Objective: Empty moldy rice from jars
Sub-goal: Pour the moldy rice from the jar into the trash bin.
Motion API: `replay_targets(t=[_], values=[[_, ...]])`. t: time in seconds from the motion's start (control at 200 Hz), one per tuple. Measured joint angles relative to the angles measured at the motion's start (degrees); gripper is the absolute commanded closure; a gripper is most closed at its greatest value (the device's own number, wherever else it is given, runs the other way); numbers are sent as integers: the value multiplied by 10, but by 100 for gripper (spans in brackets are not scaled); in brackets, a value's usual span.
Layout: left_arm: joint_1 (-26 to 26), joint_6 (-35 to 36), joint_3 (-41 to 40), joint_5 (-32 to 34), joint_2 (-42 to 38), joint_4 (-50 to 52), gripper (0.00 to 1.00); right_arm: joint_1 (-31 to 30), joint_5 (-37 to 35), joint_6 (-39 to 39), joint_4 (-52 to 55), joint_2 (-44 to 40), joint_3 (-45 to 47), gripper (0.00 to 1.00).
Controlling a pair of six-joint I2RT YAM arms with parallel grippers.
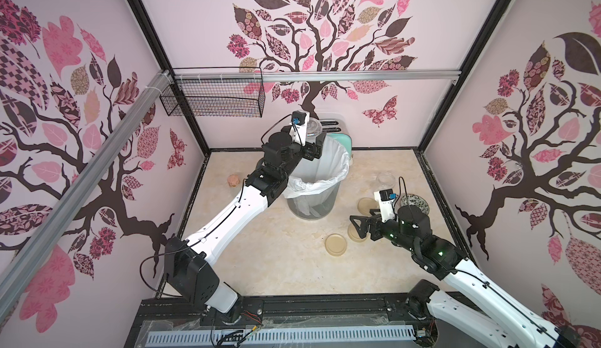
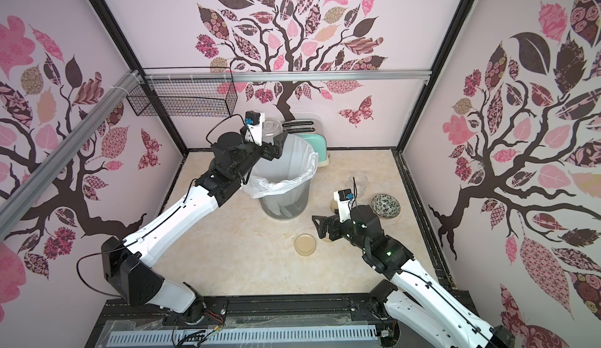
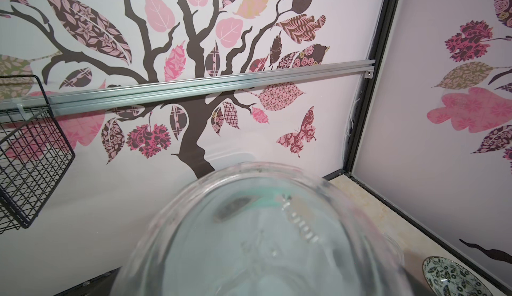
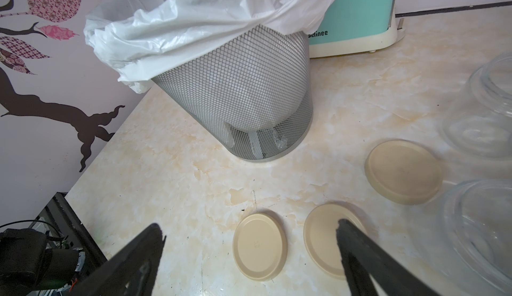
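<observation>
The white-and-black left arm [image 1: 237,213] climbs steeply up and away from its base. Its black wrist [image 1: 279,149] is raised high, and its jaws are clamped on a short, wide clear glass jar [image 1: 313,125] that sits tilted between them. The white-and-black right arm [image 1: 461,271] reaches low and forward with its black wrist [image 1: 411,222] roughly level, and its dark triangular jaws are spread wide apart, pointing across toward the left arm's side.

Teal-and-cream plastic appliance [image 4: 357,9]: dark brand lettering low on its front reads "elinee", leading letter partly hidden.
</observation>
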State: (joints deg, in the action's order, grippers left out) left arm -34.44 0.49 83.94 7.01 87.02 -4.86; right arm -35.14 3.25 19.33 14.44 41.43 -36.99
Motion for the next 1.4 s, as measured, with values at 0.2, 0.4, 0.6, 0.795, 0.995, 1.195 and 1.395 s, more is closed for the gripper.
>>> replay_targets(t=[0.2, 0.4, 0.6, 0.795, 0.995, 1.195, 1.395], values=[[5, -2, 5, -7, 0, 9, 31, 0, 1, 1, 2, -2, 0, 1], [2, 5, 14, -16, 0, 20, 33, 0, 1, 2, 5, -11, 0, 1], [2, -4, 16, -19, 2, 24, 33, 0, 2, 16, 7, -8, 0, 0], [14, -27, 16, -25, 2, 24, 33, 0, 5, 28, 8, -3, 0, 0], [14, -37, 19, -28, 2, 15, 32, 0, 5, 32, 8, -3, 0, 0], [34, -67, 18, -42, 0, 19, 32, 0, 5, 31, 8, -2, 0, 0], [76, -177, -9, -63, -11, 16, 28, 0, 7, 30, 8, 6, 0, 0]])
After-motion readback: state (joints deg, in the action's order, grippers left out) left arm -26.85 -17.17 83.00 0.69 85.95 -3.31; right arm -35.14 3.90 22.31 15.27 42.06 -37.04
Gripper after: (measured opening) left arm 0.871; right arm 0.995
